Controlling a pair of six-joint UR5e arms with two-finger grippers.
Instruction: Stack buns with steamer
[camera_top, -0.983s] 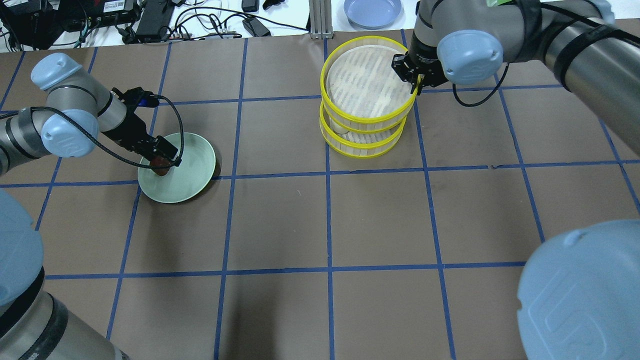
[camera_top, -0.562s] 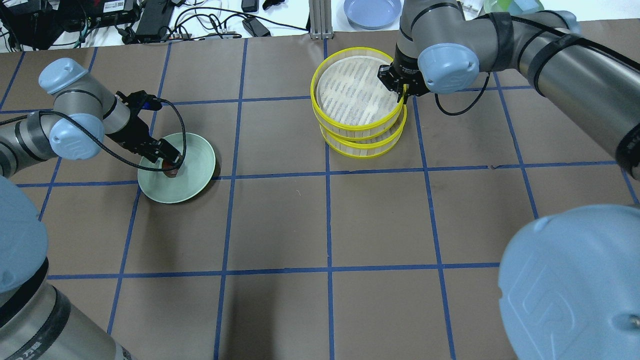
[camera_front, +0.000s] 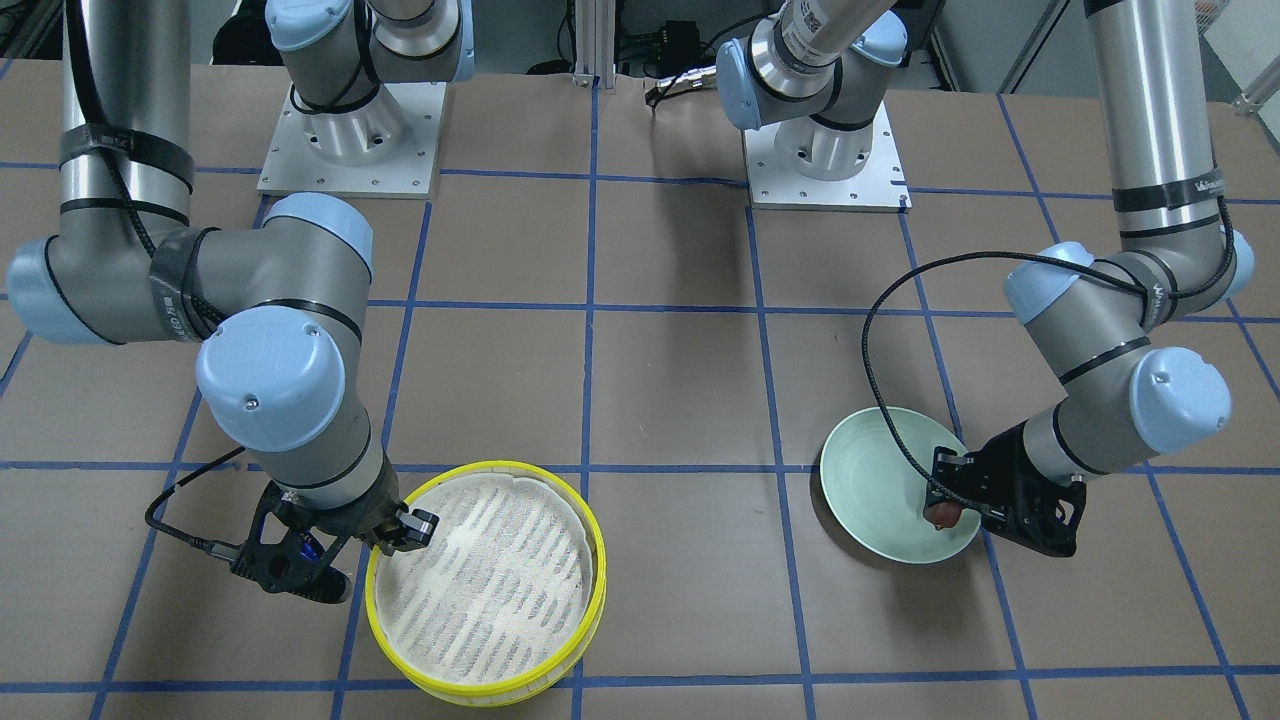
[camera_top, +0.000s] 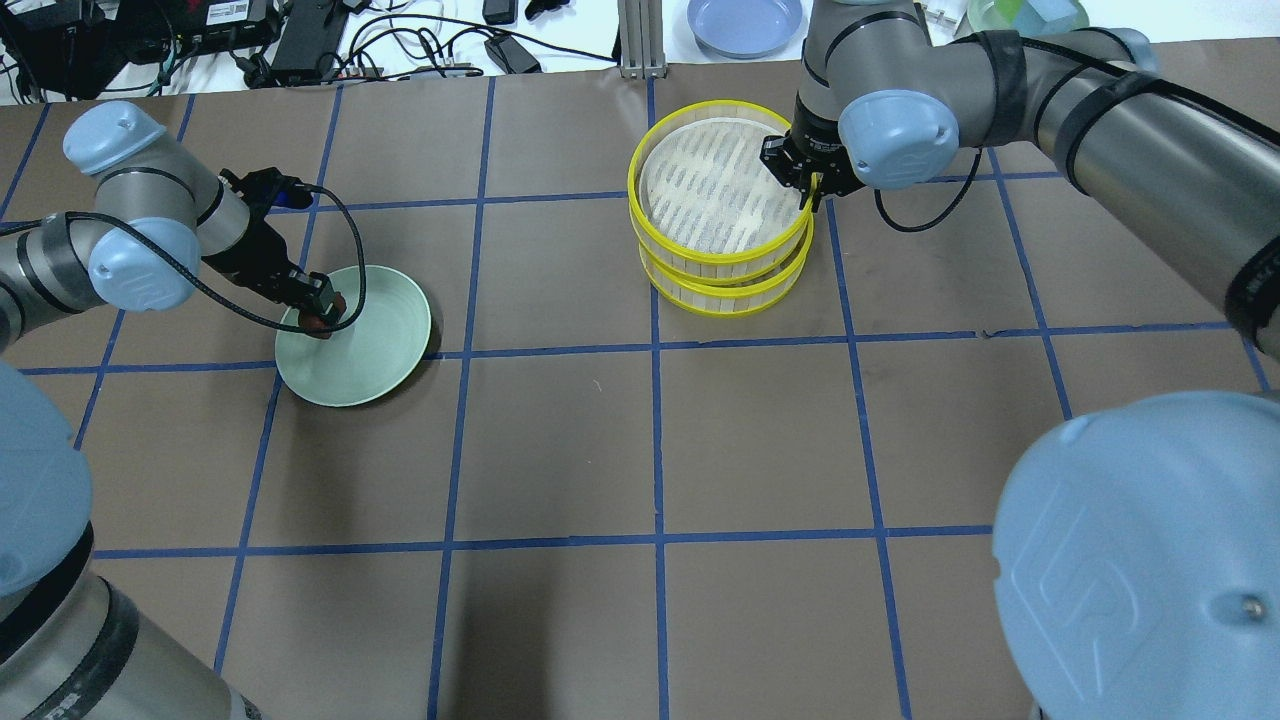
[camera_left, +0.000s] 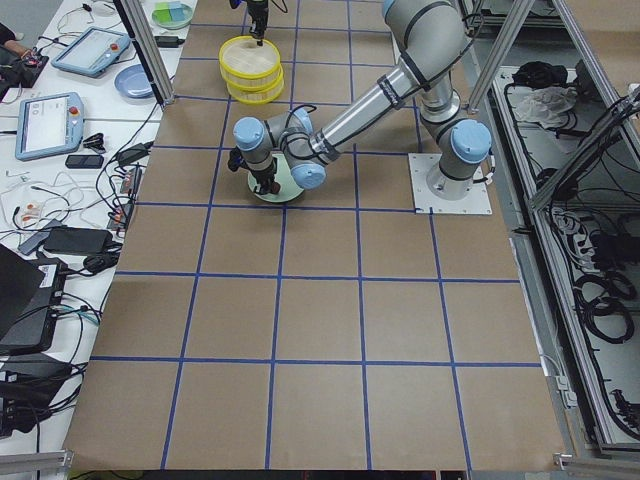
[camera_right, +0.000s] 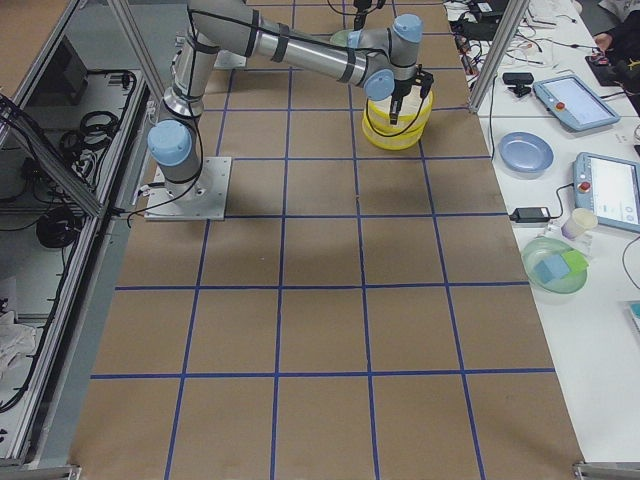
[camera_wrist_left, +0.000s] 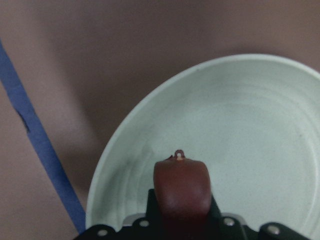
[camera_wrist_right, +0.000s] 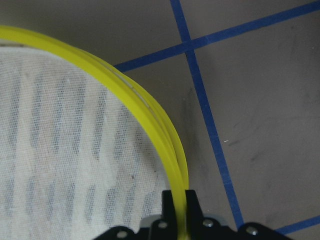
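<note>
My left gripper (camera_top: 322, 316) is shut on the dark reddish-brown bun (camera_top: 316, 323) and holds it just above the left part of the pale green plate (camera_top: 378, 340). The left wrist view shows the bun (camera_wrist_left: 181, 187) between the jaws over the plate (camera_wrist_left: 240, 125). My right gripper (camera_top: 812, 193) is shut on the right rim of the upper yellow steamer tray (camera_top: 715, 190), which sits on the lower tray (camera_top: 722, 292). The wrist view shows that rim (camera_wrist_right: 150, 117) pinched. The cream bun is hidden.
A blue plate (camera_top: 745, 22), a green bowl (camera_top: 1025, 15), cables and electronics lie on the white table beyond the far edge. The two arm bases (camera_front: 350, 140) stand at the robot's side. A blue tape grid marks the brown table.
The right gripper has carried the upper tray left and toward me, squarer over the lower tray, hiding the cream bun. The left gripper with the brown bun has barely moved.
</note>
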